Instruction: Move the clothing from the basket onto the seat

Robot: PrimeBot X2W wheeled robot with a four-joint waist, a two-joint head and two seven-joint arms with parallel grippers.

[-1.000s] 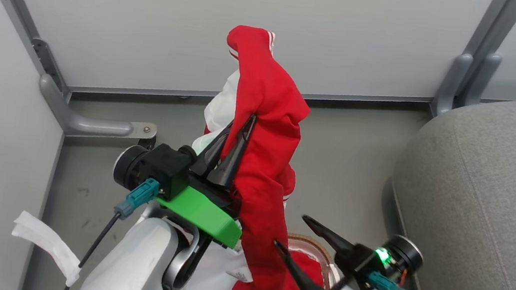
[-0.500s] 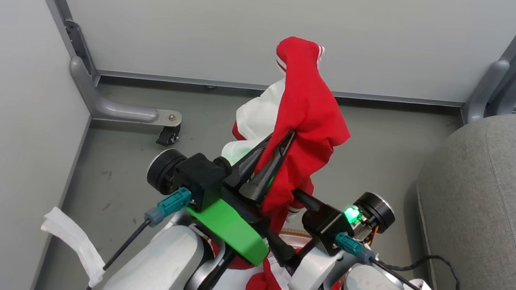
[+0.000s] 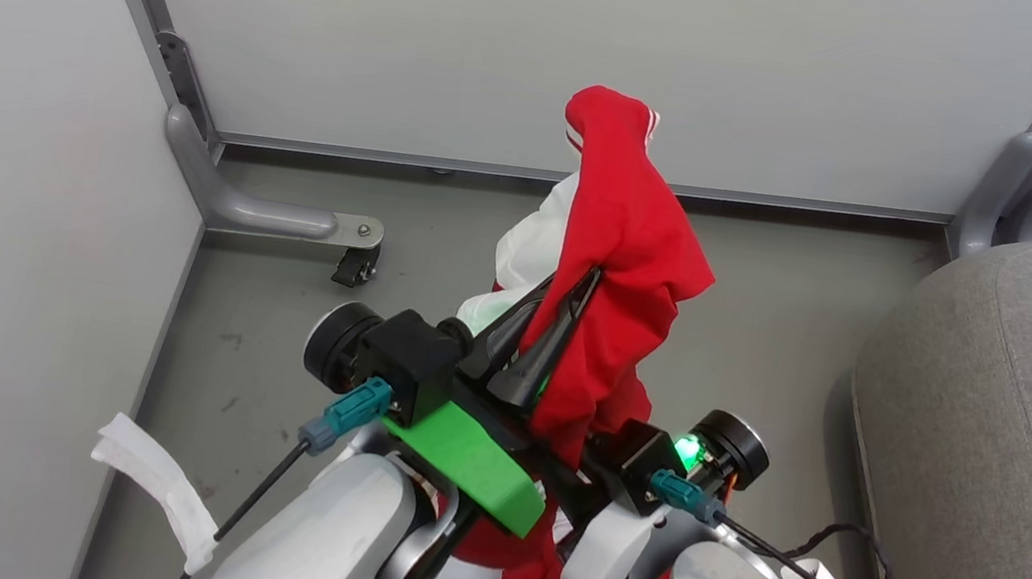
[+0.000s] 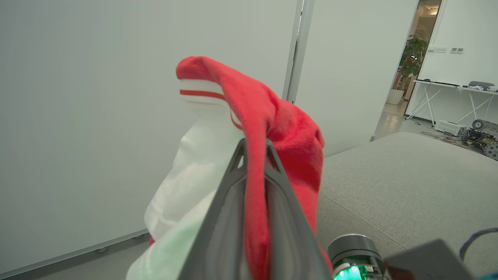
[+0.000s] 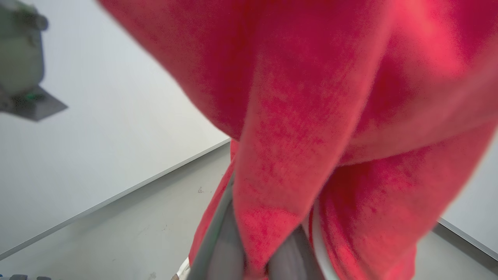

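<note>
A lower fold of the red clothing (image 3: 630, 235) is pinched nearest the camera by the right hand (image 5: 255, 252), whose two dark fingers are closed on the fabric. Just above it and to its left, the left hand (image 3: 571, 279) is clamped on the same garment. The garment is held aloft, with a white panel draped at its left and a striped cuff at the top. The clothing is hung over the grey floor (image 3: 270, 316), apart from the grey woven seat (image 3: 1008, 450) at right. Pale partition walls (image 3: 552, 32) are seen behind.
</note>
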